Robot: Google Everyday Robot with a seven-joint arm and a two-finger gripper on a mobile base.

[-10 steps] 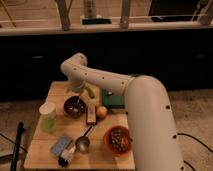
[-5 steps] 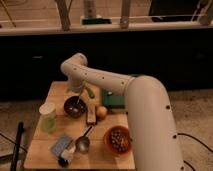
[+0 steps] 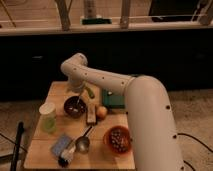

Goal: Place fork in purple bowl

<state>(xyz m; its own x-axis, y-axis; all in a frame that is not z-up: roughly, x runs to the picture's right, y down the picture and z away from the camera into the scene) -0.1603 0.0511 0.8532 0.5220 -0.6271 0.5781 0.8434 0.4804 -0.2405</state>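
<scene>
The purple bowl [image 3: 74, 107] sits on the wooden table [image 3: 45, 150], left of the middle. My gripper [image 3: 79, 96] hangs straight down from the white arm [image 3: 100, 80], right over the bowl's far rim. A thin pale streak, the fork [image 3: 77, 104], shows inside the bowl just below the gripper. I cannot tell whether the gripper still holds it.
A pale green cup [image 3: 48, 117] stands left of the bowl. A brown bar [image 3: 91, 114] and an orange fruit [image 3: 101, 111] lie to its right. Nearer are a metal scoop [image 3: 82, 143], a blue packet [image 3: 61, 146] and the speckled orange bowl [image 3: 117, 139]. A dark green box [image 3: 112, 100] is behind.
</scene>
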